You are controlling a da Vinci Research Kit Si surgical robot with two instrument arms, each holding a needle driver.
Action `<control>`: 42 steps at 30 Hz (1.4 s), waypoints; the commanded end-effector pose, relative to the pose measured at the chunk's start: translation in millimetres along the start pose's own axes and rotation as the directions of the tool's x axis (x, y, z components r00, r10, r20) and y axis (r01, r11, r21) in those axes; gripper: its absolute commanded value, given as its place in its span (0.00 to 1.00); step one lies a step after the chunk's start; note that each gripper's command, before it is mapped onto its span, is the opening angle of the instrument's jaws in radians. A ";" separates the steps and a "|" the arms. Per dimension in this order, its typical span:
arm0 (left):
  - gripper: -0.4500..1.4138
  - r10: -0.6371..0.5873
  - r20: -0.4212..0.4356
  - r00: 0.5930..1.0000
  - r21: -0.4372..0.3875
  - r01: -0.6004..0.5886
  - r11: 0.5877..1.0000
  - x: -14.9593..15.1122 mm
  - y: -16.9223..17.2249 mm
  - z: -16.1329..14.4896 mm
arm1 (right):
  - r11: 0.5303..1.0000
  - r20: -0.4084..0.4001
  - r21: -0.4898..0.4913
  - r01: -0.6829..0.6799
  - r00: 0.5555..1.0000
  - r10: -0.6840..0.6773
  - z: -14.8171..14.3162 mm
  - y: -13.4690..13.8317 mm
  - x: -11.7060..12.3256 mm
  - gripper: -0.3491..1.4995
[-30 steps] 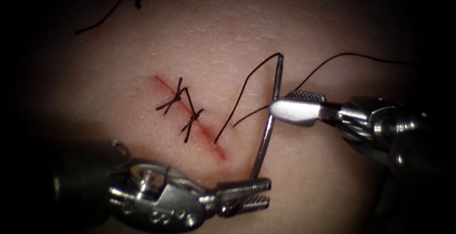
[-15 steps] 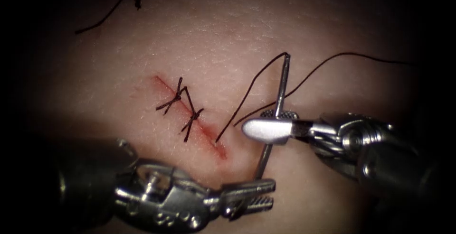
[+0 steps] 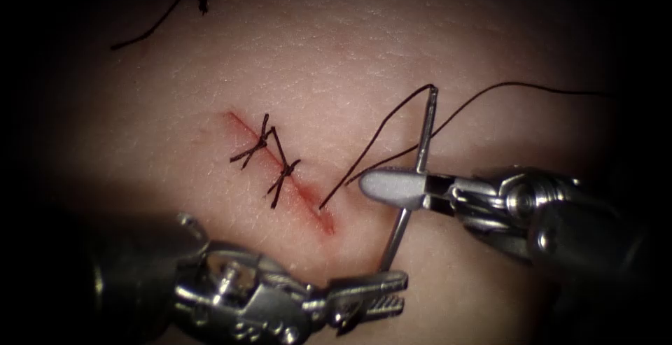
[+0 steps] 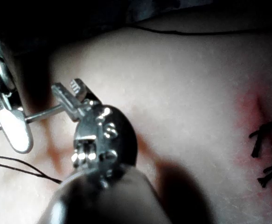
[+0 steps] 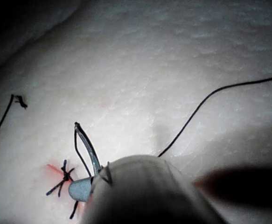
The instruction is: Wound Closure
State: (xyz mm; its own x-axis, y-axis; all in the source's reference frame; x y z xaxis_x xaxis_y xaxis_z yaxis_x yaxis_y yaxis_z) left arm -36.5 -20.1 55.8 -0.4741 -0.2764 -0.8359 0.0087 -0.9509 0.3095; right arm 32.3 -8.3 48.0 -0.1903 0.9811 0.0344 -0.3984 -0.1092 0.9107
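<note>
Clearly both hands grip the needle point(image 3: 411, 180) above the tissue point(image 3: 364, 44): left hand point(image 3: 381, 290) its tip, right hand point(image 3: 392, 185) mid-curve.

Glossy metal needle point(image 3: 413, 184), shiny steel right gripper point(image 3: 392, 185), matt grainy tissue point(image 3: 336, 51)

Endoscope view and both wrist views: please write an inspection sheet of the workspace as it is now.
Surface: tissue, cut with red fluid at its lower end.
Job's things: needle right of the cut, out of the tissue; thread runs from its upper end into the cut; two knotted stitches.
Clutter: cut ends of thread upper left.
Grippers: left tool holds the needle's lower end; right tool is shut on the needle's middle.
Cables: nothing seen.
Surroundings: dark.
</note>
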 end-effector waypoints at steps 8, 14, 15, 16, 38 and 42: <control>0.75 -0.145 0.010 0.989 0.014 0.145 0.989 -0.1 0.8 0.9 | 1.000 -0.002 -0.008 0.012 1.000 -0.012 1.2 0.4 0.0 0.00; 0.98 -0.321 0.029 0.947 -0.008 0.321 0.947 0.7 1.6 -0.3 | 0.989 -0.033 -0.056 0.135 0.990 -0.137 1.5 0.6 0.7 0.00; 0.98 -0.336 0.031 0.941 -0.022 0.336 0.941 0.7 1.7 -0.7 | 0.987 -0.045 -0.065 0.145 0.988 -0.148 1.5 0.6 0.8 0.00; 0.98 -0.344 0.034 0.938 -0.039 0.346 0.938 0.7 1.8 -1.1 | 0.985 -0.058 -0.076 0.154 0.986 -0.159 1.5 0.7 0.9 0.00; 0.00 -0.439 0.179 0.881 -0.420 0.472 0.775 -9.7 0.0 -5.6 | 0.867 -0.150 -0.172 0.467 0.858 -0.492 2.3 0.8 0.4 0.00; 0.00 -0.409 0.242 0.880 -0.436 0.475 0.764 -11.2 -0.6 -3.2 | 0.837 -0.145 -0.171 0.521 0.826 -0.544 2.3 0.9 0.1 0.00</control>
State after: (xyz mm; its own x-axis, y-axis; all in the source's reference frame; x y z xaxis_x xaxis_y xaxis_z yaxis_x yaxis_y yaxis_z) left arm -28.4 -15.9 63.3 -0.6423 0.1753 -0.7462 0.1624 -0.9203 -0.3559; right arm 33.2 -7.5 49.0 -0.0687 0.8440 -0.5320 -0.5879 0.3966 0.7051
